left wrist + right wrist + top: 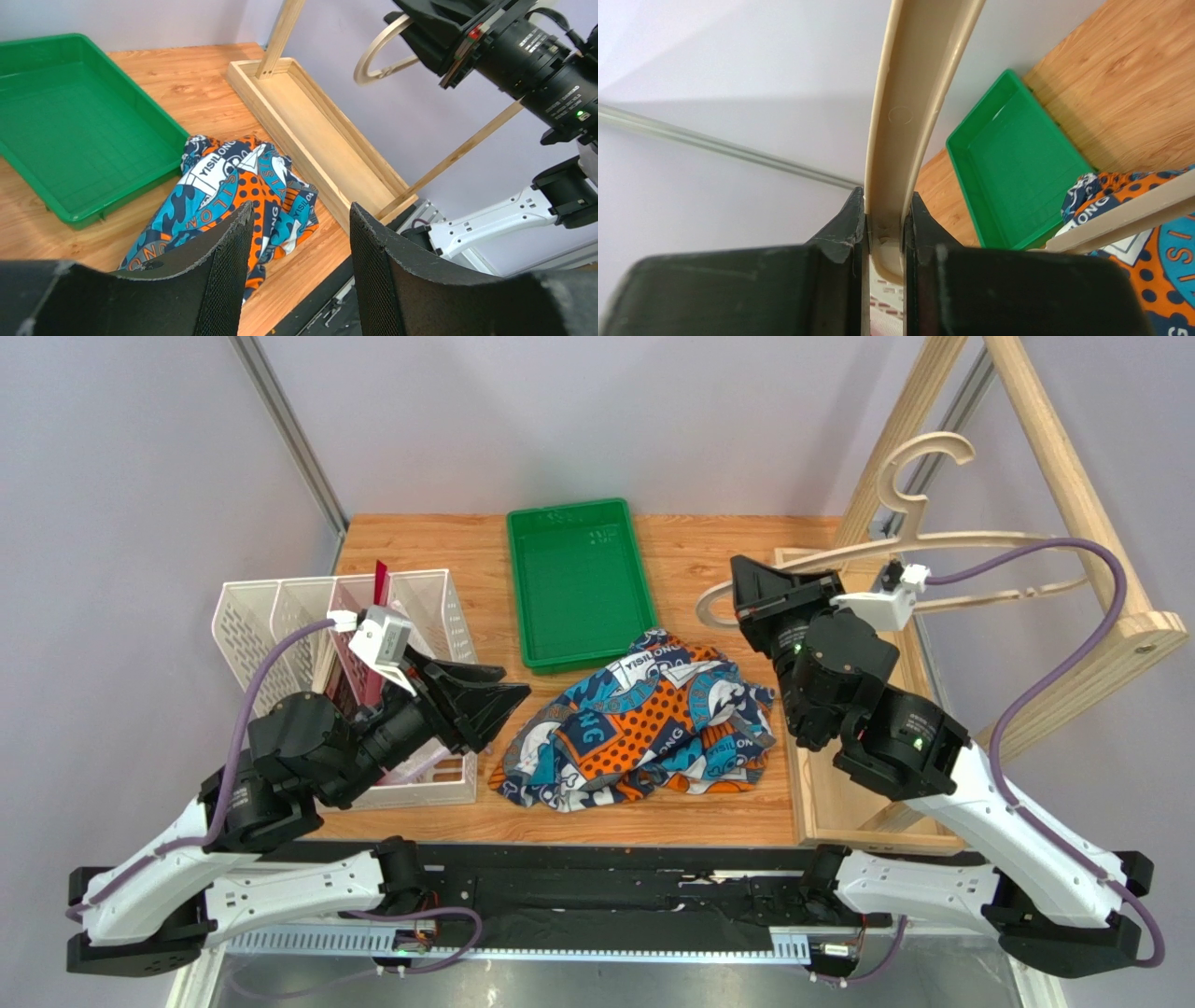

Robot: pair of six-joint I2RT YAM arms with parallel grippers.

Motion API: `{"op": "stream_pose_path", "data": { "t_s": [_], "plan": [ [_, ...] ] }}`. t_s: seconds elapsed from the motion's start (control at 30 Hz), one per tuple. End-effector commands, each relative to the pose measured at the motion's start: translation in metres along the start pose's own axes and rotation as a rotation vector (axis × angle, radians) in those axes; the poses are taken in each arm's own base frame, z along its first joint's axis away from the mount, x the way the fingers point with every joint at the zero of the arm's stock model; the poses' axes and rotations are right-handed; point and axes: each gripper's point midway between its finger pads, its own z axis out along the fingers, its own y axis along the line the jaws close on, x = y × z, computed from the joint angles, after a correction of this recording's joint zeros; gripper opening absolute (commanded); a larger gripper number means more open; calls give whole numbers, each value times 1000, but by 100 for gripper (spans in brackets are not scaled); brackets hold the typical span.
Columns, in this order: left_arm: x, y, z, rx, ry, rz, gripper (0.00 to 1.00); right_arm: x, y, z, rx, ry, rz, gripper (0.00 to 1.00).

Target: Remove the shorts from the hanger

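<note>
The shorts lie crumpled on the table, off the hanger, just in front of the green tray; they also show in the left wrist view and the right wrist view. The light-wood hanger is held up at the right by my right gripper, bare. My right gripper is shut on the hanger's left shoulder end, its jaws pressed against both sides. My left gripper is open and empty, just left of the shorts and above the table.
A green tray sits at the back middle. A white slotted basket stands at the left behind my left arm. The wooden rack and its base tray fill the right side.
</note>
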Motion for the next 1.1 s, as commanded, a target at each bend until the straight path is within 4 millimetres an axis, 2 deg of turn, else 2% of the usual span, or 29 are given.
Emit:
{"op": "stream_pose_path", "data": {
  "t_s": [0.0,0.17,0.37,0.47,0.53,0.6,0.63,0.67,0.73,0.8,0.83,1.07],
  "plan": [
    [1,-2,2,1,2,-15,57,-72,7,-8,34,-241,131,0],
    [2,-6,5,12,12,-18,57,-99,0,-17,53,-316,195,0],
    [1,-11,8,24,23,-19,57,-104,6,-17,45,-332,269,0],
    [0,-13,8,28,29,-18,57,-106,10,-10,44,-343,286,0],
    [-1,-13,7,28,32,-15,57,-99,20,0,34,-323,284,0],
    [-1,-13,7,27,35,-16,57,-99,20,13,41,-324,275,0],
    [-1,-13,6,28,39,-13,57,-88,28,24,26,-274,263,0],
    [-2,-13,5,28,39,-16,57,-94,27,35,30,-285,257,0],
    [-2,-13,3,27,45,-9,57,-79,33,54,27,-205,242,0],
    [-3,-11,2,19,41,-9,57,-81,30,69,40,-202,218,0],
    [-3,-9,1,13,41,-8,57,-72,31,79,44,-174,201,0],
    [-6,-8,0,8,39,1,57,-87,25,117,71,-199,182,0]
  ]
}}
